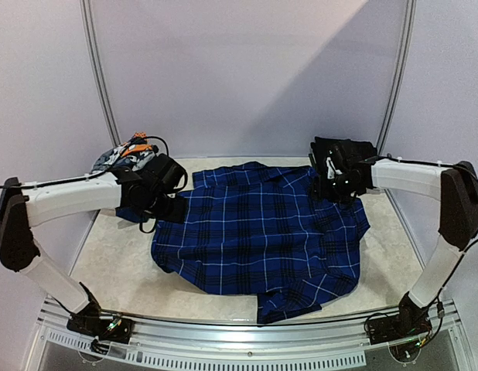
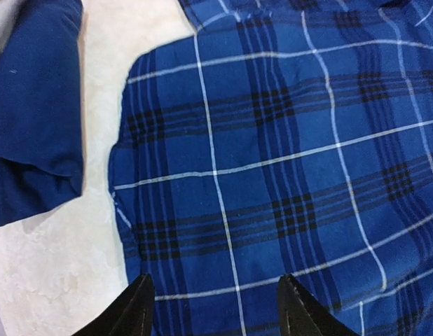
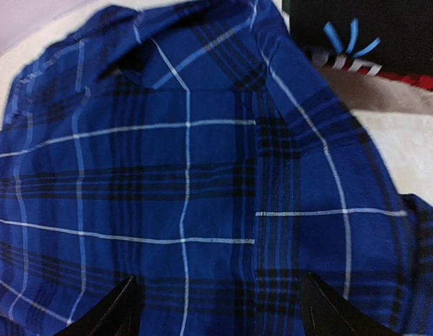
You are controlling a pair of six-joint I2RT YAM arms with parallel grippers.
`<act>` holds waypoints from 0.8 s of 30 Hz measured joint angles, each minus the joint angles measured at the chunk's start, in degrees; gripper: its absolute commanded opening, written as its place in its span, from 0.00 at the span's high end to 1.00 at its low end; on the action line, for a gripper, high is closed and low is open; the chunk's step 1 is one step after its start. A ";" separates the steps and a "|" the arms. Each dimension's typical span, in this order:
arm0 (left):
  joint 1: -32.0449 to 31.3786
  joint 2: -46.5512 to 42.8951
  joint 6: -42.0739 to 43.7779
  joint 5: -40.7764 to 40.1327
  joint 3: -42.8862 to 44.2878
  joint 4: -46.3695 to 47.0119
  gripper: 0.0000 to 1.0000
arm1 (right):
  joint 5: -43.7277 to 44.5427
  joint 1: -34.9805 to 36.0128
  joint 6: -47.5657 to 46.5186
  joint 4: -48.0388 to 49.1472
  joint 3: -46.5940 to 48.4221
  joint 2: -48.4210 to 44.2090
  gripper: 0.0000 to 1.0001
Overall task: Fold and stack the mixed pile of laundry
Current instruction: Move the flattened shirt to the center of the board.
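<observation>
While left gripper (image 2: 215,283) and right gripper (image 3: 220,280) hover apart, empty, over the blue plaid shirt (image 1: 262,232), we fear uneven pinches bunching it against the black garments (image 1: 355,147), upper right.

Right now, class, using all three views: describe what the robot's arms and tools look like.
Both the left arm and right arm have white tubular links joined by black housings, with thin black cables alongside. The left tool and right tool each end in two black, tapering fingers. No markings are legible.
</observation>
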 measured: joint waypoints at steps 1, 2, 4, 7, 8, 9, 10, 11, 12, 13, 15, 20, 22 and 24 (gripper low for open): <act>0.66 1.84 0.28 0.79 0.24 0.61 0.41 | 0.07 0.09 -0.37 -0.52 1.03 2.64 0.22; 1.20 3.56 0.46 1.60 0.48 1.38 0.41 | 0.02 0.13 -0.48 -0.72 1.22 3.63 0.22; 2.10 6.69 0.79 2.80 0.87 2.71 0.42 | 0.04 0.15 -0.94 -1.90 2.05 6.34 0.22; 3.19 10.54 0.98 4.55 1.03 4.70 0.44 | -0.02 0.15 -1.46 -3.15 4.11 10.43 0.22; 3.61 12.57 1.11 5.40 1.05 5.75 0.44 | -0.07 0.15 -1.64 -3.39 4.92 11.85 0.22; 3.93 13.03 1.14 5.70 1.05 5.88 0.44 | -0.09 0.15 -1.75 -3.45 5.44 12.79 0.22; 4.35 14.21 1.16 6.27 1.05 6.45 0.45 | -0.17 0.15 -1.90 -3.74 6.19 13.92 0.22; 4.63 15.10 1.20 6.75 1.05 6.97 0.45 | -0.20 0.15 -2.05 -3.87 6.62 14.64 0.22; 4.96 16.13 1.27 7.28 1.05 7.56 0.45 | -0.20 0.15 -2.19 -4.11 7.02 15.39 0.22; 5.29 17.11 1.33 7.80 1.05 8.02 0.46 | -0.15 0.15 -2.29 -4.39 7.48 16.11 0.22; 5.81 18.60 1.36 8.46 1.11 8.70 0.46 | -0.15 0.15 -2.54 -5.11 8.59 17.49 0.22; 7.39 22.29 1.75 10.01 2.67 10.19 0.49 | -0.13 0.13 -2.97 -6.34 11.78 20.63 0.22; 8.04 23.78 1.88 10.71 3.65 10.67 0.51 | -0.15 0.02 -3.13 -6.78 13.49 21.88 0.23; 8.63 24.79 2.14 10.91 4.79 11.13 0.51 | -0.17 -0.20 -3.26 -7.21 15.17 22.97 0.24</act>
